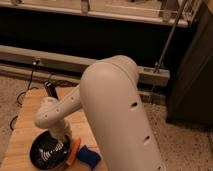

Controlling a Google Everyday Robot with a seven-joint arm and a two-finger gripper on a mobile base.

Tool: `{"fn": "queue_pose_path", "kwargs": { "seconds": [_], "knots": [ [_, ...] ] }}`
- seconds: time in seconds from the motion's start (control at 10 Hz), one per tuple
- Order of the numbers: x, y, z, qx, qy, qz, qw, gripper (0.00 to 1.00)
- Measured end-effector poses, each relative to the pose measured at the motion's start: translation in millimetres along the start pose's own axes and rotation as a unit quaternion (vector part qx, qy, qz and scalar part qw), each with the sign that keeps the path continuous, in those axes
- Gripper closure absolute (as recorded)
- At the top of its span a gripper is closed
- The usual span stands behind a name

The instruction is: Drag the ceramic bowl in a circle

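no text, label, brand, number or sign readable anywhere in view. white arm shell [117, 110]: plain, only small dark holes. dark can [50, 90], far left on wooden table [25, 122]: too small and dim for any print to be made out. gripper [64, 146], closed, near left of scene, low at right rim of ceramic bowl [45, 155], mostly hidden behind wrist; no marking visible on either.

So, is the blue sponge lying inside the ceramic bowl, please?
No, the blue sponge lies on the table beside the ceramic bowl, with the gripper down at the bowl's rim.
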Motion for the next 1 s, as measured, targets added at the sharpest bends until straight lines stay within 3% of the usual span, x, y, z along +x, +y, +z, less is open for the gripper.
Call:
{"fn": "queue_pose_path", "kwargs": {
  "seconds": [0.2,0.4,0.6,0.8,1.0],
  "knots": [
    [-5.8,-49.0,4.0,0.015,-0.005,0.052,0.9985,0.85],
    [-20.4,-82.3,8.1,0.027,-0.010,0.085,0.9959,0.85],
    [-52.1,-107.8,11.4,0.041,-0.013,0.109,0.9931,0.85],
    [-82.3,-107.9,13.2,0.046,-0.017,0.110,0.9927,0.85],
    [-121.1,-89.4,7.2,0.046,-0.029,0.095,0.9940,0.85]
  ]
}}
